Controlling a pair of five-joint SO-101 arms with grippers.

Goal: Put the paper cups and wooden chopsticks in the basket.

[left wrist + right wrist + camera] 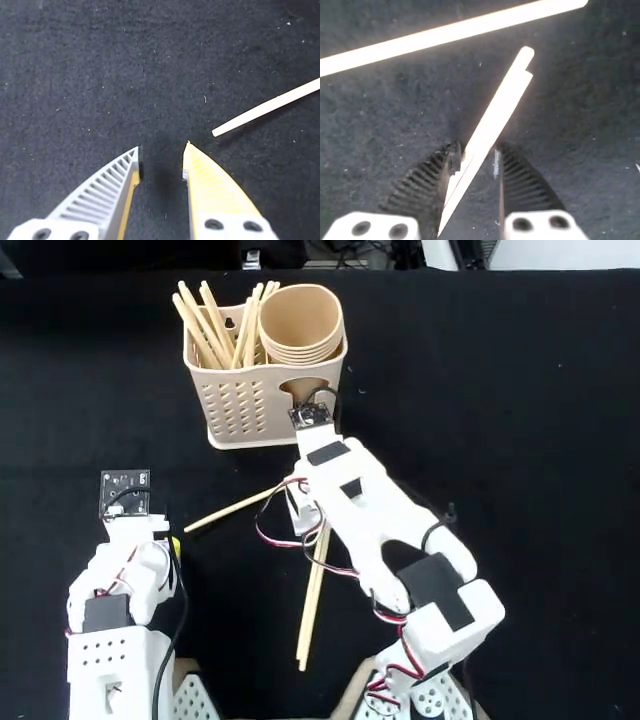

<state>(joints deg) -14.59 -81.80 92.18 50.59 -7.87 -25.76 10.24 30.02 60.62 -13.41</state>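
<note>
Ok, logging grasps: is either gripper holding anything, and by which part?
Nothing gripped yet. The right gripper straddles the pale wooden chopstick pair near its end, jaws not closed; the left gripper is empty.

The left arm [115,590] is folded back at the near edge of the tabletop [520,440]; the left hand [161,146] points down with its fingertips [133,154] spread apart. The right arm [380,530] extends forward and inward, with the right hand [476,148] directed down at the tabletop.

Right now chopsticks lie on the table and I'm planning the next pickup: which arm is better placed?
Right. The right gripper sits at the chopstick pair; the left gripper hangs over bare cloth beside a lone chopstick.
</note>
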